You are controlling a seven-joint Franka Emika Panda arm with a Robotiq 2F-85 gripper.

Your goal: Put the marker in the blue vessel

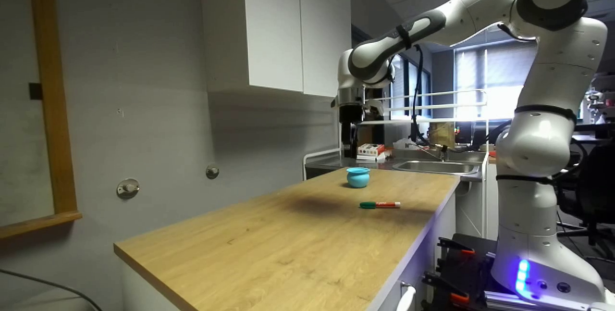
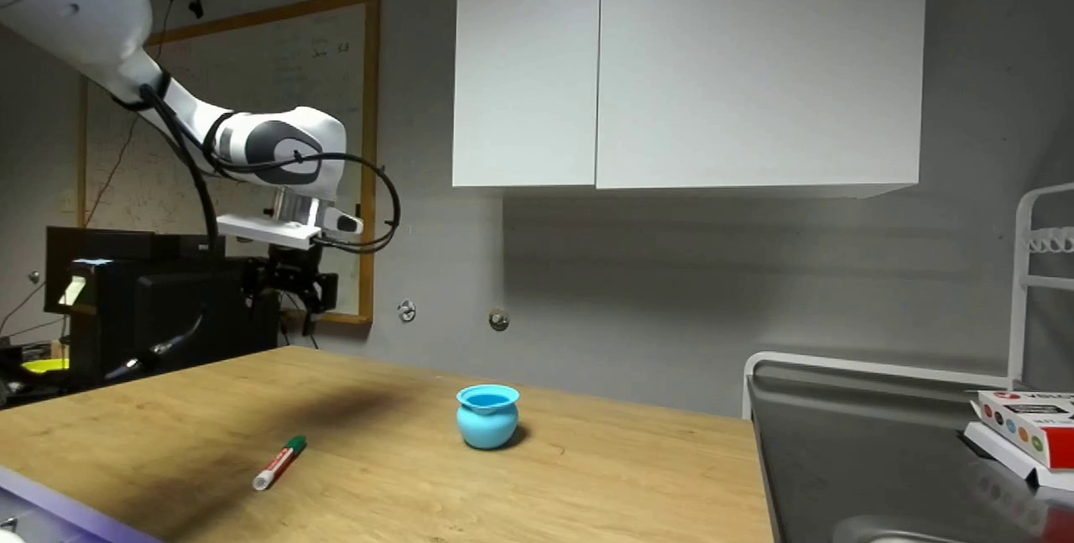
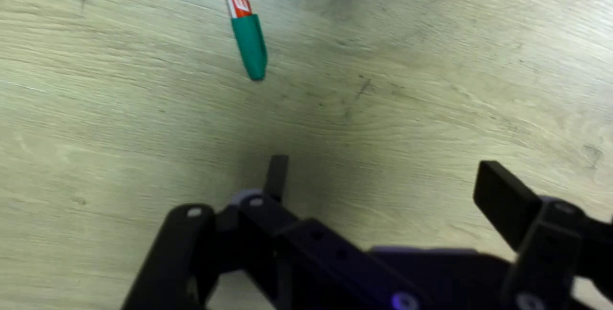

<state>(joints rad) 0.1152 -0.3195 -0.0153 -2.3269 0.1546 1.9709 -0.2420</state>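
The marker, with a red and white body and a green cap, lies on the wooden countertop in both exterior views (image 1: 380, 205) (image 2: 279, 463). In the wrist view the marker (image 3: 247, 27) shows at the top, with its far end cut off. The blue vessel, a small light-blue pot, stands upright on the counter in both exterior views (image 1: 358, 179) (image 2: 487, 423); it is out of the wrist view. My gripper (image 3: 383, 161) is open, with nothing between its fingers. It hangs high above the counter in both exterior views (image 1: 350, 143) (image 2: 292, 291), apart from marker and vessel.
The wooden countertop (image 1: 269, 248) runs along a grey wall. White cabinets (image 2: 688, 65) hang above it. A sink (image 1: 435, 167), a white rack (image 1: 427, 107) and a red and white box (image 2: 1028, 425) stand beyond the counter's end.
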